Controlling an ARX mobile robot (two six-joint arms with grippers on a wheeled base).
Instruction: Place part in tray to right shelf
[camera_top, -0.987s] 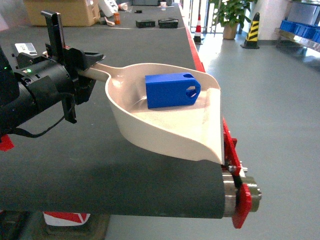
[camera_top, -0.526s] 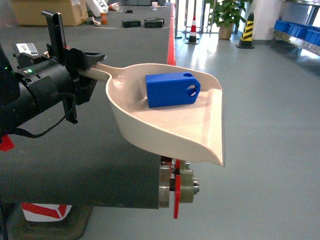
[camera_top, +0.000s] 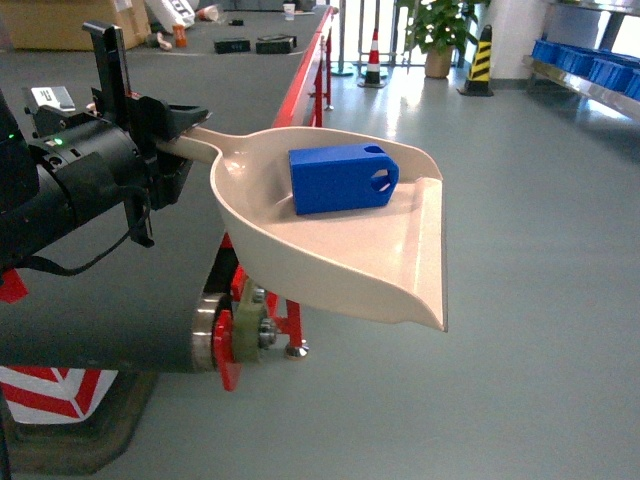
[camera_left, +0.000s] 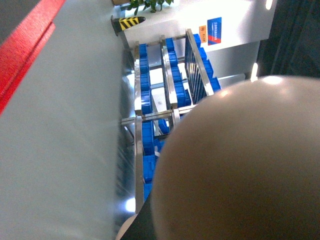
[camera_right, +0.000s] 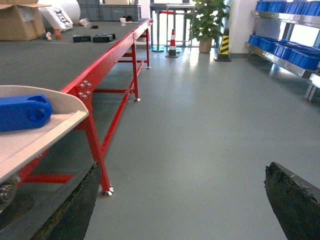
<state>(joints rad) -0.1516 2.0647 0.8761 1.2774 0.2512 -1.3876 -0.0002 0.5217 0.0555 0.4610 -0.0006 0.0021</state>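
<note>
The large beige plastic dustpan-shaped tray (camera_top: 340, 240) is being held by its long straight handle in the left gripper (camera_top: 175, 130), whose black jaws are clamped on that handle at about 9 o'clock of the scoop in the head view. The small bright-blue plastic block-shaped part (camera_top: 343, 179), with a round hole at its end, is lying inside the tray, toward the back wall at roughly 12 o'clock. The tray is being carried past the end of the dark belt conveyor with its red frame (camera_top: 300, 85). The stainless-steel right shelf (camera_top: 590, 75), loaded with blue crates, is seen far off at 1 o'clock. The right gripper (camera_right: 180, 200) is seen with its dark fingers (camera_right: 292, 192) spread wide apart, holding nothing.
</note>
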